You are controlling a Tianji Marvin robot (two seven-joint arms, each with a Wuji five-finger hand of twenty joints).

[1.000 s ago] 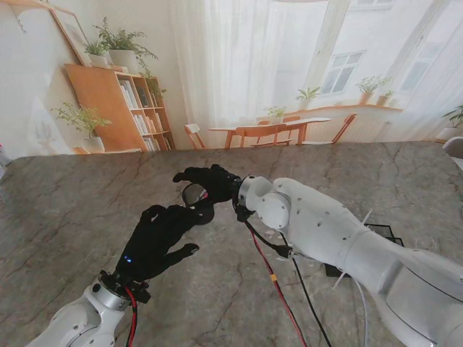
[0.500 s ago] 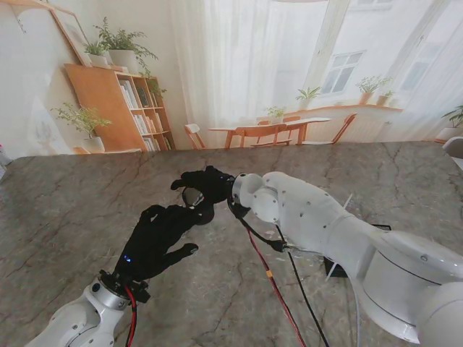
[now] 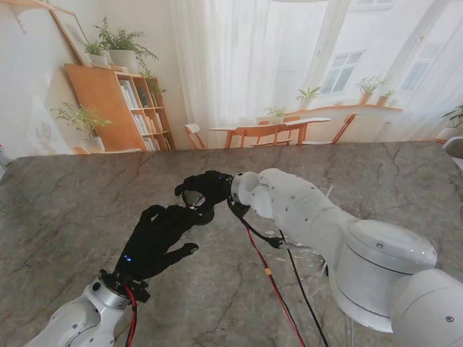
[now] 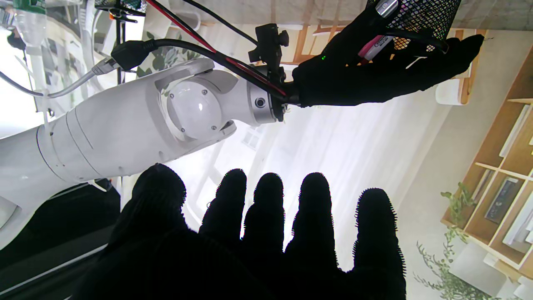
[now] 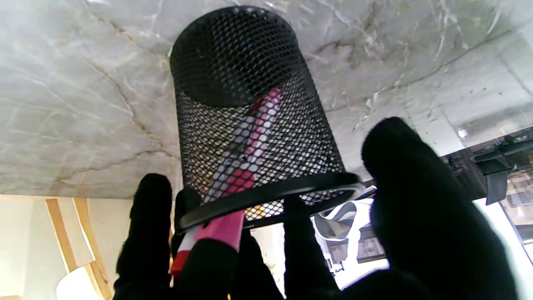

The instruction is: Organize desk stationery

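- Holder: black mesh pen holder (image 5: 250,108) stands upright on the marble desk (image 5: 75,83), near the desk's middle in the stand view (image 3: 194,199).
- Marker: pink-and-white marker (image 5: 245,166) sits partly inside the holder, leaning against the mesh wall, its upper end projecting past the rim.
- Right hand (image 3: 210,186): fingers curled over the holder's rim and pinching the marker's projecting end; in the left wrist view (image 4: 374,71) the pink barrel shows between its fingers.
- Left hand (image 3: 160,238): fingers spread, holding nothing, hovering just nearer to me than the holder; whether its fingertips (image 4: 266,191) touch the mesh cannot be confirmed.
- Cables: red and black cables (image 3: 278,285) trail from the right wrist across the desk.
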